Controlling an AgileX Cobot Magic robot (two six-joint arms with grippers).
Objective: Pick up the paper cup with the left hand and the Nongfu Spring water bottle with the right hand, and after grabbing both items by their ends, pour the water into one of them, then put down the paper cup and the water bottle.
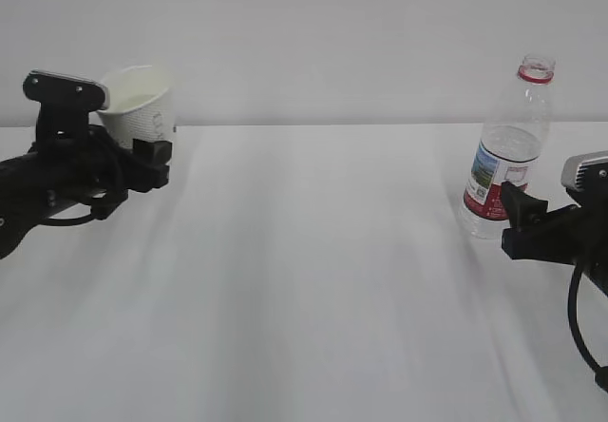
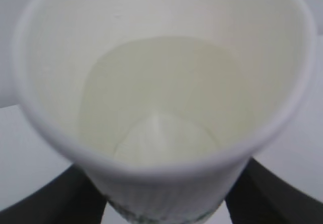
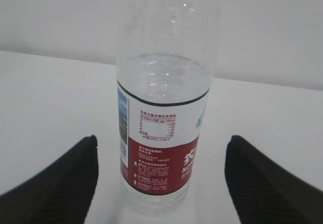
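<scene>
Far left, the left hand [image 1: 142, 161] had the paper cup [image 1: 141, 105] between its fingers, gripped low on the wall near the base; the cup sat tilted, mouth leaning toward the arm and lifted clear of the bench [image 1: 313, 279]. In the left wrist view the cup's inside [image 2: 166, 98] was pale cream, with what looked like a shallow pool of water [image 2: 161, 138] at the bottom, though glare made that hard to confirm. The cup likely handled light and soft-walled, so a hard squeeze would buckle it; a low hold by the base seemed the stiffest place. The middle of the bench was bare white, with nothing standing between the two arms. To the right, the Nongfu Spring water bottle [image 1: 508, 146] stood upright on the bench, uncapped, red ring at the neck, roughly half full. The right hand [image 1: 518, 215] sat spread open just in front of its lower label, fingers either side and not touching in the right wrist view [image 3: 161, 148]. Thin ribbed plastic, probably smooth and yielding under pressure; the water made it bottom-heavy. A hold around the labelled lower body looked soundest.
</scene>
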